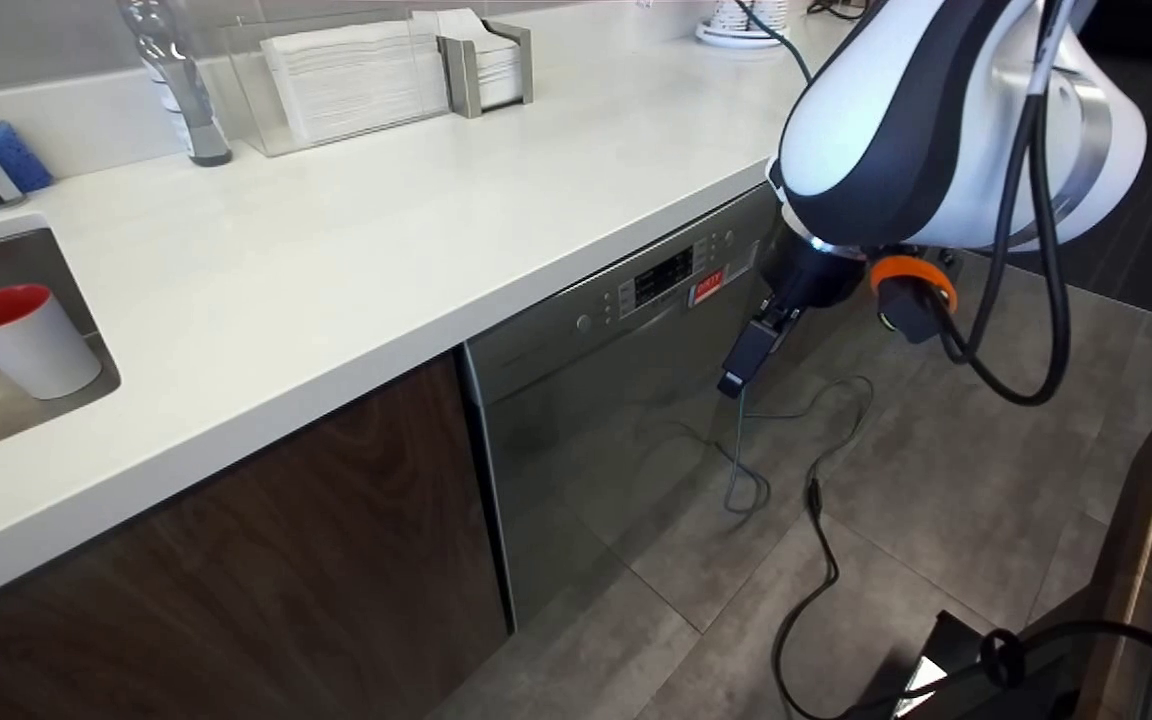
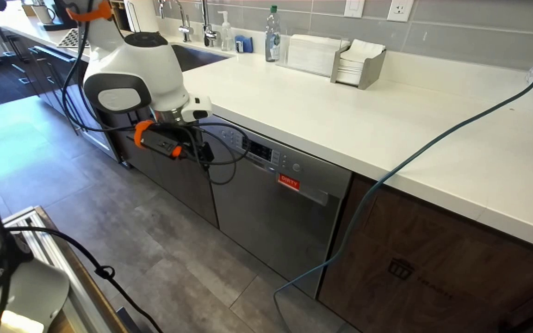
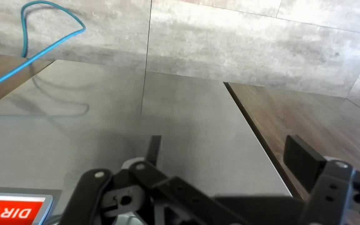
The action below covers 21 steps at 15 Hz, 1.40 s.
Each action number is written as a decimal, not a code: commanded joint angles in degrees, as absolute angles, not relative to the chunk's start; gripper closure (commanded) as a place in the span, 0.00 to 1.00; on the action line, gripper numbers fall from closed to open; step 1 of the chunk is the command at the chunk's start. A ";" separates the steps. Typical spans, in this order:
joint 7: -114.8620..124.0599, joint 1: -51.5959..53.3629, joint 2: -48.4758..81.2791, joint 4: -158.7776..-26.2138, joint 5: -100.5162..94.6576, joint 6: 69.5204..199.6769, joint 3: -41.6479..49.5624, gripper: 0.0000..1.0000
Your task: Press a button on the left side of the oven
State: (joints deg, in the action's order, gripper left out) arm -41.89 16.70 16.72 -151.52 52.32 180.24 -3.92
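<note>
The oven has a flat brushed-steel front (image 1: 576,450) under the counter; it also shows in an exterior view (image 2: 271,222) and in the wrist view (image 3: 205,125). Its dark control strip (image 1: 663,276) runs along the top, with small buttons and a round knob (image 1: 584,323). Small buttons (image 2: 227,135) also show left of the strip in an exterior view. My gripper (image 1: 733,384) points down in front of the steel front, lower than the strip. In the wrist view its fingers (image 3: 225,151) are wide apart with nothing between them, over the oven's edge beside the wooden cabinet. Cables partly hide it in an exterior view.
The white counter (image 1: 336,270) overhangs the oven. A red DIRTY sign (image 2: 288,181) sits on the front. Wooden cabinet doors (image 1: 236,560) flank it. A blue cable (image 2: 359,217) hangs across the oven's right edge. A cup (image 1: 26,345) stands in the sink (image 1: 11,255).
</note>
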 commanded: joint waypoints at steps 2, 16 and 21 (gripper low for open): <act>-31.78 27.91 10.85 -153.85 41.08 174.02 8.49 0.00; 1.25 21.69 -0.72 -150.43 8.46 156.43 3.58 0.00; 2.46 19.48 -3.82 -150.41 8.45 154.11 0.88 0.00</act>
State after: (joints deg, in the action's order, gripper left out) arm 2.99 25.21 -3.81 -150.47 7.67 154.30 6.74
